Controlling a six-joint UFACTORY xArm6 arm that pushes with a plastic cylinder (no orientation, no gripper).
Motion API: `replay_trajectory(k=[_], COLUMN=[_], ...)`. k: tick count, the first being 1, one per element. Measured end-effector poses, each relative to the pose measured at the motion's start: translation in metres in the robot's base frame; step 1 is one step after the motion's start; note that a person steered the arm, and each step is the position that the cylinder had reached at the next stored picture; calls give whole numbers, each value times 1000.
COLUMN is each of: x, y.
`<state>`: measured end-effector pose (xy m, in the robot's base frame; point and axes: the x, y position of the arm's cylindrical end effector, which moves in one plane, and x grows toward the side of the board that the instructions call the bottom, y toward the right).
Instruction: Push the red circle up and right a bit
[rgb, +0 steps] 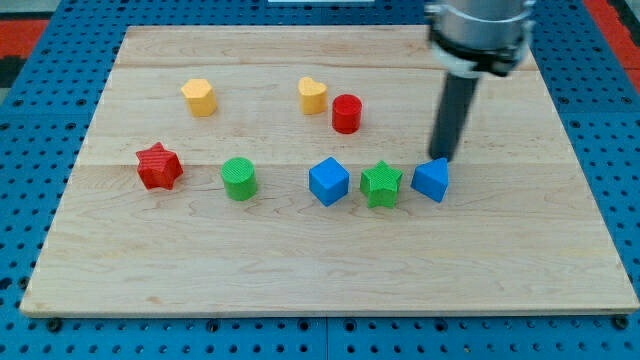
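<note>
The red circle (346, 113) stands on the wooden board (320, 270), up from the middle, touching or nearly touching a yellow heart (313, 95) on its upper left. My tip (441, 157) is at the view's right, well right of and below the red circle, just above a blue triangular block (431, 180).
A yellow block (199, 97) sits at upper left. A row across the middle holds a red star (158, 167), a green circle (239, 178), a blue cube (328, 181) and a green star (381, 184). Blue pegboard surrounds the board.
</note>
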<state>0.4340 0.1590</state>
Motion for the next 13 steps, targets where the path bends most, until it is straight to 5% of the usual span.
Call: replay_trajectory(k=[2, 6, 12, 13], x=[7, -49, -39, 1], y=[5, 30, 55, 54])
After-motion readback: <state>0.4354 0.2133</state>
